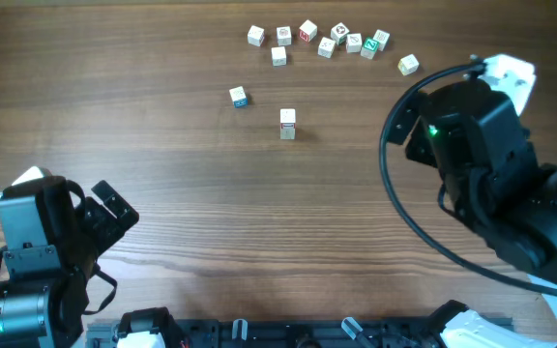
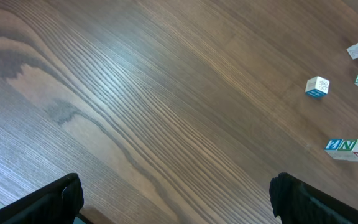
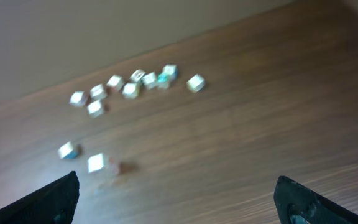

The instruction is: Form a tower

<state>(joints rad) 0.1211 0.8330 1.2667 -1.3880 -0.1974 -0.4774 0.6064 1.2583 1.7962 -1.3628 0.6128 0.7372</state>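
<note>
Right now both claws hang empty. The left claw (image 1: pixel 116 203) sits low at your near-left corner with its jaws spread wide. The right claw (image 3: pixel 176 186) is spread the same way, with nothing between its fingers.

- The tower (image 1: pixel 287 123) stands mid-counter, a narrow upright stack with a white face on top. It is well apart from both claws.
- Step, as I judge it: you are between picks, with the tower begun and more cubes to add.
- Next move: fetch one loose cube. The end cube (image 1: pixel 408 65) lies nearest the right claw and apart from its neighbours, so it looks the easiest grab. Then come straight down, square on the top face, and let go gently.
- Room: there is broad bare counter (image 1: pixel 162 145) between the tower and both claws.
- The blue-marked cube (image 1: pixel 239 97) sits near the tower on its far-left side, so approach from the right or from above.
- The row of cubes (image 1: pixel 327 41) is crowded at its middle and lies close to the counter's far edge. Don't shove it outward.
</note>
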